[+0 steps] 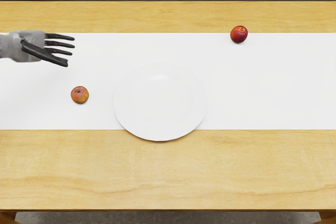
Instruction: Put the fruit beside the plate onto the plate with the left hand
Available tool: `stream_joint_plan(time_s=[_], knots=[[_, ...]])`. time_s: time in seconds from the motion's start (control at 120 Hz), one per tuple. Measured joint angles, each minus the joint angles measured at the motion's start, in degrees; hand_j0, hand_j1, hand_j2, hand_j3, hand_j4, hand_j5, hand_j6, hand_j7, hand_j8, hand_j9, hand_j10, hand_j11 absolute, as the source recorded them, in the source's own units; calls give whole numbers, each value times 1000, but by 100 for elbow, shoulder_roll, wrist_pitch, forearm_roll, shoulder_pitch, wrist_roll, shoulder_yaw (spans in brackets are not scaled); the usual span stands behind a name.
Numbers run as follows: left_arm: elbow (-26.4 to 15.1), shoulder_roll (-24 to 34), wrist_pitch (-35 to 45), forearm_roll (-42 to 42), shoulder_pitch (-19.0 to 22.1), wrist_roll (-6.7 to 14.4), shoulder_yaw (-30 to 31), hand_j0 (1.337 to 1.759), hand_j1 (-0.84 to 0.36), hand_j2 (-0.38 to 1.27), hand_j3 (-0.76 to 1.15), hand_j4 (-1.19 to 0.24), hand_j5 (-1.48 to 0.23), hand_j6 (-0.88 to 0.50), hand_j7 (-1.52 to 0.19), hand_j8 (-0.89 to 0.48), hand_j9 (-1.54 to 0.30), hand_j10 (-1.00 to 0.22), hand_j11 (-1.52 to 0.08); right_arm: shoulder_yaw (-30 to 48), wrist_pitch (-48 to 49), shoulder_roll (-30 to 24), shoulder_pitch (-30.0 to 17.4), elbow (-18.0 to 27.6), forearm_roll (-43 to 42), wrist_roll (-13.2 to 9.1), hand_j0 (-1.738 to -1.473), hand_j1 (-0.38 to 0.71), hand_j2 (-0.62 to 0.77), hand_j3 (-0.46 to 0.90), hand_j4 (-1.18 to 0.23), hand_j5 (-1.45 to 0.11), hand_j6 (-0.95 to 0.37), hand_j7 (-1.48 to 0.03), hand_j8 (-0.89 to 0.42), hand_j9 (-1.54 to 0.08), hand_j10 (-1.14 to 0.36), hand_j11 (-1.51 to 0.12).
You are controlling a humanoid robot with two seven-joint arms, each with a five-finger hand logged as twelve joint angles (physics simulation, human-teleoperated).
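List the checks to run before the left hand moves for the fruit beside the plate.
1. Left hand open, holding nothing: ok.
2. Target picked: the small orange-red round fruit lies just left of the round white plate; the dark red round fruit sits far off, back right: ok.
3. Path from hand to target fruit free of objects: ok.
4. Hand above target fruit: not ok, it is behind it, apart.
5. Plate bare to receive fruit: ok.
6. Right hand: out of view, cannot tell.
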Motion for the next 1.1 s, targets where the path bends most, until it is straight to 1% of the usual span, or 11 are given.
stream_joint_plan(time_s=[0.083,0.15,0.25,0.317,0.383,0.467,0.625,0.708,0.858,0.967,1.1], knots=[[-33,5,0,32,-34,8,1,1658,51,50,0,-248,-323,-248,-323,-248,-323,-248,-323,-4,-1,0,5,-1,-3,-2,-1658,-306,-7,0,-36,-46,-36,-46,-36,-46,-36,-46],[-48,26,-1,377,-298,41,-2,1658,52,50,0,-249,-323,-248,-323,-248,-323,-248,-323,-5,-1,0,-29,-1,-3,-17,-1658,-306,-7,0,-36,-46,-36,-46,-36,-46,-36,-46],[-83,72,0,1267,-888,68,-1,1658,52,50,0,-248,-323,-248,-323,-248,-323,-248,-323,-6,-1,0,-58,-1,-2,-29,-1658,-306,-7,0,-36,-46,-36,-46,-36,-46,-36,-46],[-337,81,0,2059,-1112,87,-1,1658,52,50,0,-249,-323,-249,-323,-248,-323,-248,-323,-6,-1,0,-67,-1,-3,-32,-1658,-306,-7,0,-36,-46,-36,-46,-36,-46,-36,-46],[-564,31,0,2674,-1317,327,-2,1658,52,50,0,-249,-323,-249,-323,-249,-323,-249,-323,-6,-1,0,-72,1,-3,-34,-1658,-306,-7,0,-36,-46,-36,-46,-36,-46,-36,-46],[-830,74,0,3042,-1438,652,-10,1658,52,50,0,-250,-323,-250,-323,-250,-323,-249,-323,-6,-1,0,-75,1,-4,-35,-1658,-307,-7,0,-35,-46,-35,-46,-35,-46,-35,-46],[-1969,420,0,3263,-1575,871,292,1658,51,51,0,-251,-324,-251,-324,-251,-324,-250,-324,-6,-1,0,-76,2,-3,-36,-1658,-306,-7,0,-36,-46,-36,-46,-36,-46,-35,-46],[-2684,562,1,3295,-2116,897,871,1658,51,51,0,-251,-324,-251,-324,-251,-324,-250,-323,-6,-1,0,-77,2,-3,-36,-1658,-306,-7,0,-36,-46,-36,-46,-36,-46,-36,-46],[-3820,639,72,3319,-2680,910,1984,1658,51,51,0,-251,-324,-251,-324,-251,-324,-250,-323,-6,-1,0,-77,1,-5,-36,-1658,-306,-7,0,-36,-46,-36,-46,-36,-46,-36,-46],[-4388,639,676,3341,-3062,907,2580,1658,51,51,0,-251,-324,-252,-324,-251,-323,-251,-323,-6,-1,0,-77,1,-6,-36,-1658,-306,-7,0,-36,-47,-36,-47,-36,-47,-36,-47],[-4829,530,1599,3553,-3428,895,3196,1658,51,51,0,-252,-324,-252,-324,-252,-324,-251,-324,-6,-1,0,-77,0,-5,-36,-1658,-306,-7,0,-36,-46,-36,-46,-36,-46,-36,-46]])
